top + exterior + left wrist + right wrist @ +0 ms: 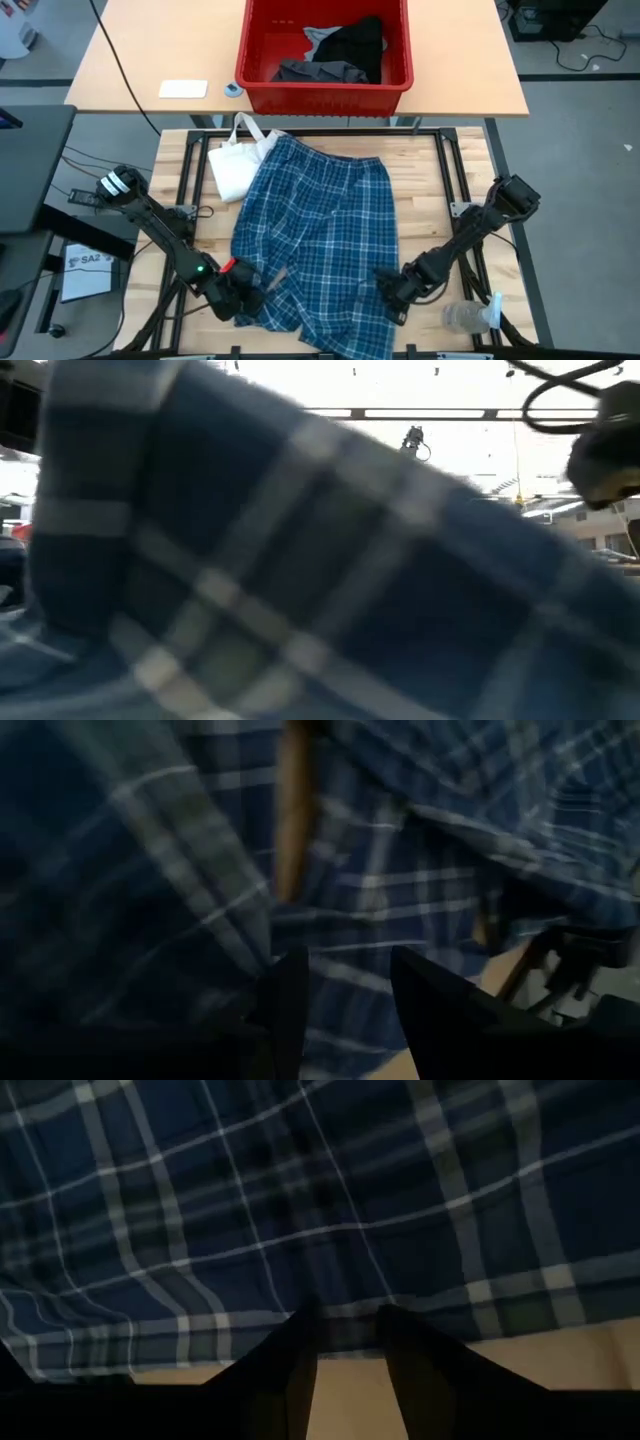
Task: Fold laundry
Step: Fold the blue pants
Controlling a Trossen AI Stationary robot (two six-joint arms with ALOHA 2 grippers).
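Observation:
A blue-and-white plaid garment [320, 240] lies spread on the wooden table, its far end toward the red bin and its near end bunched and raised. My left gripper [245, 297] is part open over its near left part. My right gripper [392, 293] is part open at its near right edge. In the low view the raised plaid cloth [300, 560] fills nearly the whole picture. Dark and grey garments [345, 50] lie in the red bin [262, 85]. My left gripper holds its two fingers [285, 1000] apart over the garment's near left part, coming slanting down from the far left. The cloth around it is rumpled and raised off the table. My right gripper holds its two fingers apart at the garment's hemmed edge [345, 1302] on the near right, pointing steeply down. The hem runs across the fingers. Bare table wood [350, 1390] shows below the edge, and the cloth beyond stretches fairly flat.
A cream tote bag [238, 160] lies under the garment's far left corner. A clear plastic object [468, 317] sits at the near right corner. The red bin stands on a second table beyond, next to a white card [183, 89].

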